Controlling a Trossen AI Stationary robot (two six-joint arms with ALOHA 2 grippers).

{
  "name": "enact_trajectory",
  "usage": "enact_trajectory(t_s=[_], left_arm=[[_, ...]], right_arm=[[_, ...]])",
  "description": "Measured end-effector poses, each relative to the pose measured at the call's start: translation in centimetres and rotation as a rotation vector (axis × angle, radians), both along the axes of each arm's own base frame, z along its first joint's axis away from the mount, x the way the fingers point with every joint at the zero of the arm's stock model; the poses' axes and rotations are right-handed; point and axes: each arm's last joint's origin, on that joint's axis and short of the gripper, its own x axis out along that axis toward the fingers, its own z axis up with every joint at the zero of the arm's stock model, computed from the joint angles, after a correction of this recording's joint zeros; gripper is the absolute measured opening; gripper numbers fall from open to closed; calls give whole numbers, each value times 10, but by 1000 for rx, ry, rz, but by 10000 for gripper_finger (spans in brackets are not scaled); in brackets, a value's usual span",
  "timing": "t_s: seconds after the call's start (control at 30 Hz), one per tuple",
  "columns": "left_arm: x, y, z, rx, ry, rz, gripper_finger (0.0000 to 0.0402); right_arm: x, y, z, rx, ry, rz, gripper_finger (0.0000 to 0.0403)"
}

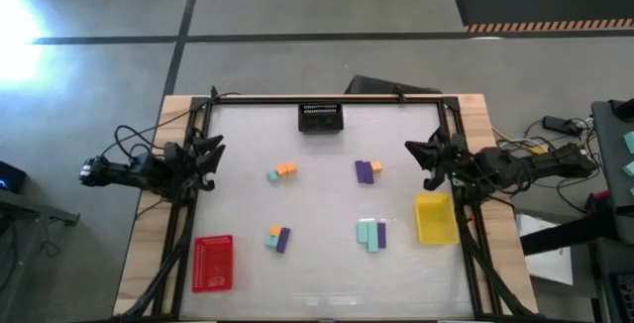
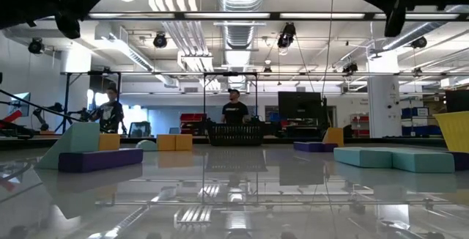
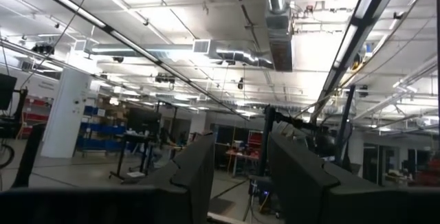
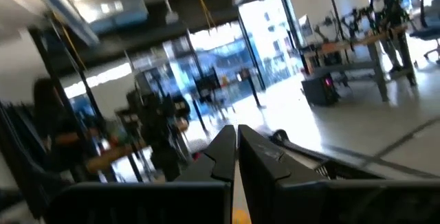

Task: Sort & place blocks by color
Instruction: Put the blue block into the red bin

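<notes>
Blocks (image 1: pixel 370 234) lie in four mixed-colour groups at frame centre, none sorted yet. Left gripper (image 1: pixel 212 155) at mid-left edge, fingers partly apart, empty. Right gripper (image 1: pixel 428 157) mid-right, pinched closed, empty; left parked, right moving, both clear of table.

Glossy white table (image 1: pixel 327 264), pale wooden edge (image 1: pixel 149 244); red tray (image 1: pixel 212 263), perforated plastic

The left tool (image 3: pixel 237 176) points out into the room, its two dark fingers (image 3: pixel 196 172) rising from the frame's lower edge with a clear gap between them and nothing held. Beyond them run a ceiling of ducts (image 3: pixel 278 25) and long light strips (image 3: pixel 354 31), a white pillar (image 3: pixel 65 110), blue shelving (image 3: pixel 96 128) and distant desks.
</notes>
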Motion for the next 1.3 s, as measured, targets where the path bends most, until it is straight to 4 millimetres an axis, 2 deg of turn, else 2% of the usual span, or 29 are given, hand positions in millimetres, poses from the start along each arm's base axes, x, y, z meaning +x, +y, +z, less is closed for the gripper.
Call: enact_trajectory(t_s=[0.17,0.27,0.47,0.6,0.87,1.13,1.3], left_arm=[[0,0,-1,1,6,-1,120],[0,0,0,1,6,-1,120],[-1,0,2,-4,-27,0,120],[-2,0,3,-6,-34,0,120],[0,0,0,-50,-16,-32,120],[0,0,0,-105,-40,-66,120],[0,0,0,-105,-40,-66,120]], right_arm=[[21,3,19,-20,212,2,9],[31,5,28,38,331,-3,9],[60,15,44,174,428,89,9],[85,28,57,242,417,155,9],[133,59,61,478,521,224,9],[170,84,50,718,837,118,9],[189,96,27,875,1051,56,9]])
